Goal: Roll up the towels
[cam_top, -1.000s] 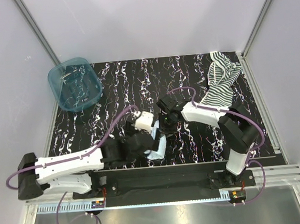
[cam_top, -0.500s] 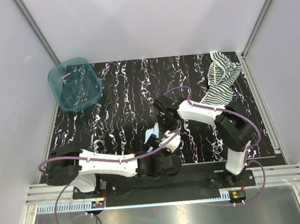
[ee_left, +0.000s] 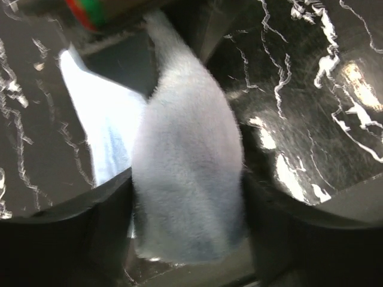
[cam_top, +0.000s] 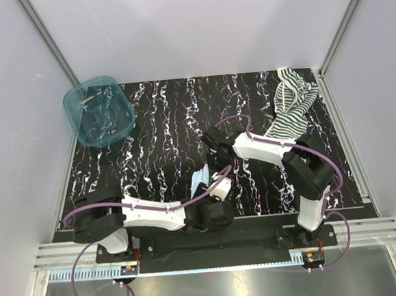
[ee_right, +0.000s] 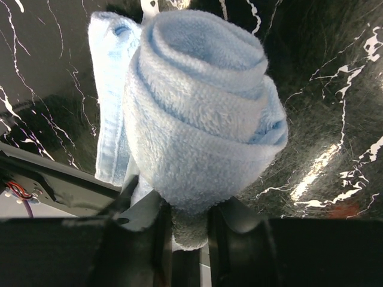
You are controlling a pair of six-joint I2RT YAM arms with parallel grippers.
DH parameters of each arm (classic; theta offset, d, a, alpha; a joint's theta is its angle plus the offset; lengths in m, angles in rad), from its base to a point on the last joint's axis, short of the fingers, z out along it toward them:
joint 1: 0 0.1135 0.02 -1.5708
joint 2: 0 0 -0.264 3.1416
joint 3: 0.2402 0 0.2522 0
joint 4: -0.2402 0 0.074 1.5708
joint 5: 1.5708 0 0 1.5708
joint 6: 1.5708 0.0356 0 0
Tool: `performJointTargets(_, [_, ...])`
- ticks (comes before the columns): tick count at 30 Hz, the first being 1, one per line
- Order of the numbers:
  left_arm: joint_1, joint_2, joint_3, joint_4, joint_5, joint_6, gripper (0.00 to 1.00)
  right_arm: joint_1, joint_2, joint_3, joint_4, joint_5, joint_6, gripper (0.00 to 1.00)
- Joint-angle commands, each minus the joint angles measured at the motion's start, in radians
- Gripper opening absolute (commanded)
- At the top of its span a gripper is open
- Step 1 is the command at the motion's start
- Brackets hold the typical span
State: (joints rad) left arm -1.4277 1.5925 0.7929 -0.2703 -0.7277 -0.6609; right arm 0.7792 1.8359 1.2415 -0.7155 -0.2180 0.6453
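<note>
We have the plain pale blue terry-cloth towel (cam_top: 200,178) near the middle of the black white-veined counter (cam_top: 155,124), toward its near edge, mostly wound into a thick roll and caught between both arms. The right arm's fingers (ee_right: 242,239) come at it from about 1 o'clock in the overhead view and are pinching the lower rim of the roll. From that wrist we look straight into the spiral end, so the roll's long axis points roughly back along those fingers, with a flat unrolled strip lying beside it at 10 o'clock. The left arm's fingers (ee_left: 78,233) reach in from about 5 o'clock. In the left wrist view the towel stands between them, its long axis running from 6 to 12 o'clock, straight away from them, its sides against both fingers. Whether they are pressing it or merely flanking it, we cannot tell. We judge that the coming move turns on this line-up: the left fingers would take the roll across its width while the right ones hold its end. The green-and-white striped cloth towel (cam_top: 292,106) lies crumpled at 2 o'clock, well apart in the far right corner, nearer the right arm and not yet rolled
</note>
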Motion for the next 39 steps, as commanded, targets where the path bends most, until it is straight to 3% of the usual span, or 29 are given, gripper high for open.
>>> performJointTargets(1, [0.03, -0.019, -0.046, 0.072, 0.088, 0.0, 0.56, 0.014, 0.019, 0.041, -0.062, 0.009, -0.03, 0.28])
performJointTargets(2, [0.036, -0.025, -0.055, 0.083, 0.102, 0.001, 0.51, 0.012, 0.017, 0.044, -0.065, 0.014, -0.032, 0.31])
performJointTargets(4, [0.058, -0.048, -0.087, 0.115, 0.137, 0.004, 0.45, 0.011, 0.014, 0.053, -0.074, 0.034, -0.036, 0.47])
performJointTargets(9, [0.107, -0.115, -0.165, 0.193, 0.195, 0.0, 0.42, -0.043, -0.027, 0.095, -0.117, 0.136, -0.035, 0.72])
performJointTargets(10, [0.136, -0.144, -0.203, 0.212, 0.232, 0.004, 0.41, -0.055, -0.046, 0.101, -0.108, 0.153, -0.017, 0.81])
performJointTargets(13, [0.209, -0.216, -0.274, 0.316, 0.339, 0.006, 0.42, -0.103, -0.15, 0.09, -0.038, 0.172, 0.02, 0.86])
performJointTargets(18, [0.338, -0.327, -0.431, 0.474, 0.514, -0.012, 0.43, -0.13, -0.262, 0.041, 0.082, 0.163, 0.039, 0.89])
performJointTargets(25, [0.531, -0.436, -0.627, 0.75, 0.811, -0.118, 0.42, -0.136, -0.366, -0.186, 0.338, 0.025, 0.079, 0.88])
performJointTargets(33, [0.691, -0.341, -0.748, 1.014, 0.987, -0.203, 0.38, -0.135, -0.348, -0.477, 0.746, -0.194, 0.229, 0.87])
performJointTargets(39, [0.728, -0.227, -0.765, 1.125, 1.06, -0.264, 0.38, -0.124, -0.279, -0.596, 1.06, -0.251, 0.295, 0.86])
